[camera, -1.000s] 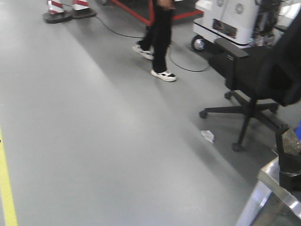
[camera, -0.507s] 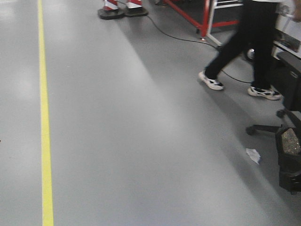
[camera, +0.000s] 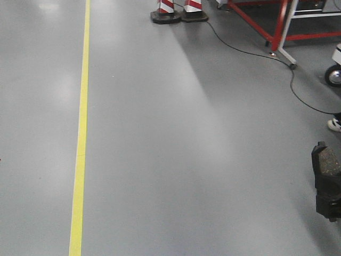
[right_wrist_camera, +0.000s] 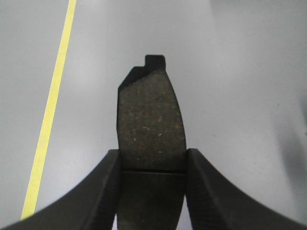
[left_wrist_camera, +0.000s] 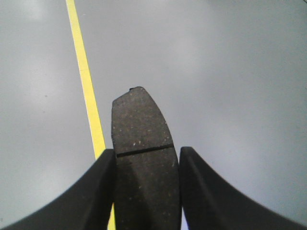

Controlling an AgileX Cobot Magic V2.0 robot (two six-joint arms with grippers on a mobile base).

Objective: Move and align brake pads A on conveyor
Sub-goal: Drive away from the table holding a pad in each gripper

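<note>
Two brake pads show, one in each gripper, both held over bare floor. In the left wrist view my left gripper (left_wrist_camera: 147, 152) is shut on a dark grey brake pad (left_wrist_camera: 142, 129). Its centre groove lies level with the fingertips. In the right wrist view my right gripper (right_wrist_camera: 152, 153) is shut on a brownish-grey brake pad (right_wrist_camera: 151, 122) with a notched tab at its far end. That pad (camera: 326, 161) also stands upright at the front view's right edge, above the black right gripper (camera: 327, 198). The conveyor is out of view.
Grey floor (camera: 186, 160) with a yellow line (camera: 81, 133) down the left. Far back stand two red-and-white cone bases (camera: 178, 12) and a red frame (camera: 277, 24). A black cable (camera: 250, 53) trails to the right. A wheel (camera: 334, 76) and a person's shoe (camera: 335, 125) sit at the right edge.
The front view has swung left: the yellow line slid rightward. The office chair, steel table corner and most of the walking person have left the frame. The pad stays in the gripper.
</note>
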